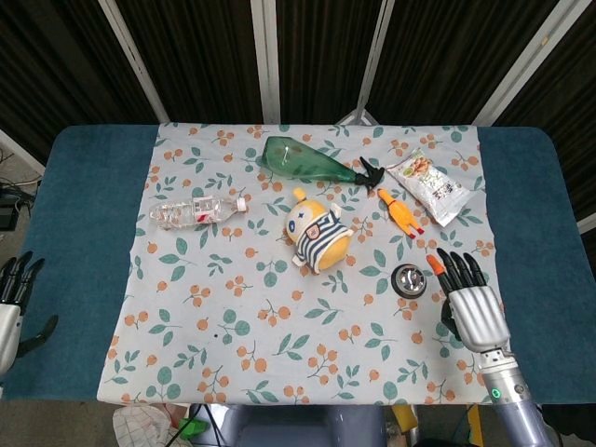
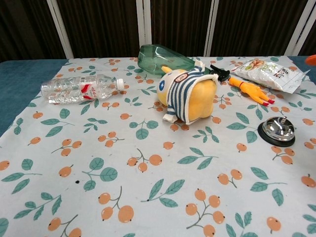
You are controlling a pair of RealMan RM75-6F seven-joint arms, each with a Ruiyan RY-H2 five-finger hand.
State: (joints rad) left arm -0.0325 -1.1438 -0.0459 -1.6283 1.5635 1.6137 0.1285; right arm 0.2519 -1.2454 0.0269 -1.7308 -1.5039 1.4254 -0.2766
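A small silver call bell (image 1: 408,278) (image 2: 278,131) on a black base sits on the floral cloth (image 1: 279,307). My right hand (image 1: 468,303) hangs just right of it with fingers spread, touching and holding nothing. Only an orange fingertip (image 2: 311,59) shows at the chest view's right edge. My left hand (image 1: 13,296) stays at the far left edge, off the cloth, with fingers apart and nothing in it. The yellow plush toy (image 1: 318,230) (image 2: 188,95) in a striped shirt lies mid-cloth.
A clear water bottle (image 1: 197,211) (image 2: 79,88) lies at the left. At the back lie a green spray bottle (image 1: 312,162) (image 2: 168,59), an orange rubber chicken (image 1: 400,213) (image 2: 250,90) and a snack bag (image 1: 427,184) (image 2: 269,72). Blue table (image 1: 79,223) borders the cloth.
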